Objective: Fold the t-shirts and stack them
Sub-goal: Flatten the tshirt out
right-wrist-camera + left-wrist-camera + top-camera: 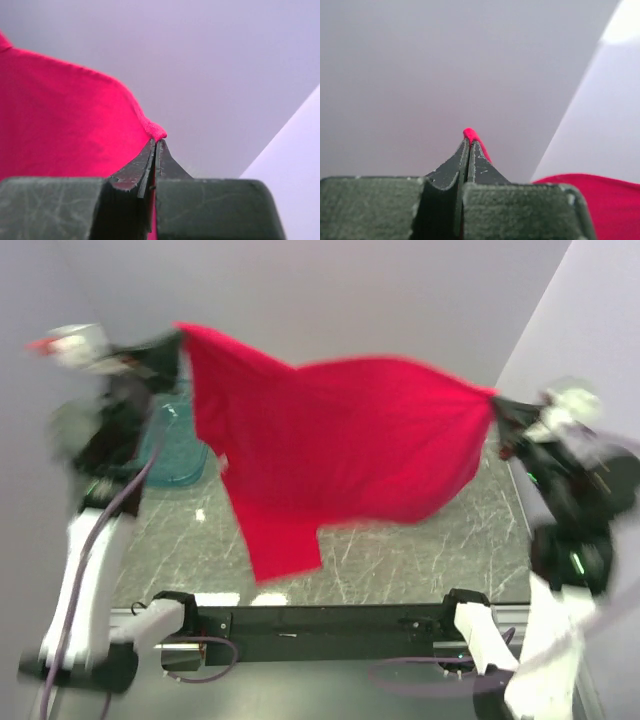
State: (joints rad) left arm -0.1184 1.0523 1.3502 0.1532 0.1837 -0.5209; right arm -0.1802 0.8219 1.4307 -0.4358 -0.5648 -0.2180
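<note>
T-shirt (340,440), red: airborne above table (430,560), long axis left to right, spanning both arms, body sagging below the grip line. Left fingers (454,169) clenched on left corner; right fingers (136,170) clenched on right corner.

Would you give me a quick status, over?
Left gripper shut on red t-shirt, right gripper likewise. It hangs spread between them above the table. Teal tub behind left arm.
</note>
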